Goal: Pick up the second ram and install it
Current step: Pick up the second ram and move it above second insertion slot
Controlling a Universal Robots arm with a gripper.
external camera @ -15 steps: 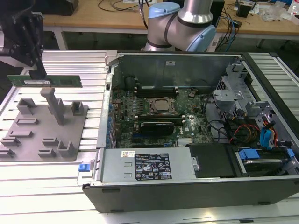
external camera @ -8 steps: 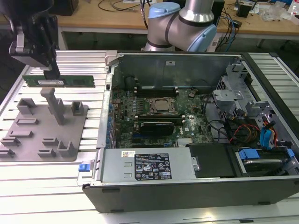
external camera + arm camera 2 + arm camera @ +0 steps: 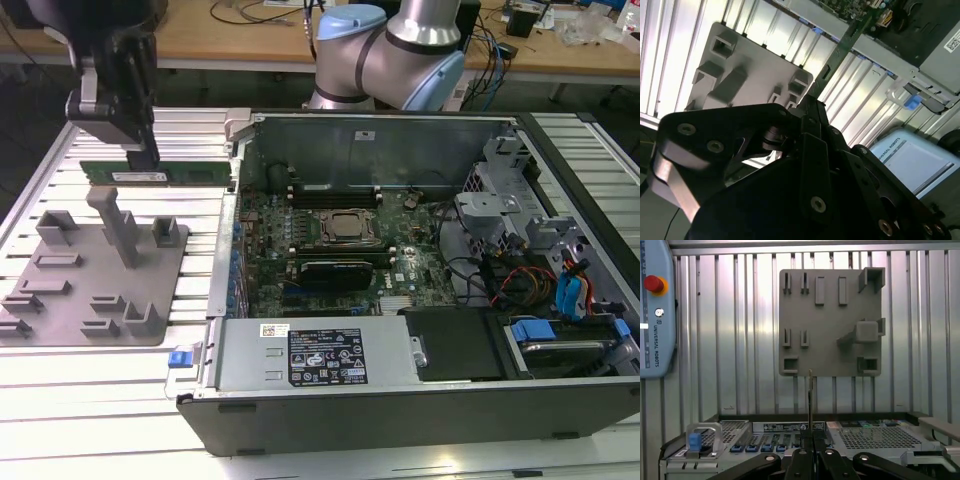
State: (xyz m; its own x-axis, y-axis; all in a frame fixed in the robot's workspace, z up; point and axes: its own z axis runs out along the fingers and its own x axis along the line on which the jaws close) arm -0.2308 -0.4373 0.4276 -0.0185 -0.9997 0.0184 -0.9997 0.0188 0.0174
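The second ram (image 3: 190, 172) is a long, thin green stick held level above the ribbed table, just off the open case's wall on the exterior view's left. My black gripper (image 3: 147, 160) comes down from above and is shut on it near its middle. In the second wrist view the ram (image 3: 842, 45) runs away from the gripper (image 3: 809, 107) toward the case. In the first wrist view the ram (image 3: 810, 390) shows edge-on as a thin line rising from the closed fingers (image 3: 801, 455).
A grey fixture plate (image 3: 60, 300) with an upright post (image 3: 125, 235) lies below the ram. The open computer case (image 3: 300, 410) holds the motherboard, its silver processor socket (image 3: 347, 228) and black slots (image 3: 335, 190). A teach pendant (image 3: 655, 310) lies on the table.
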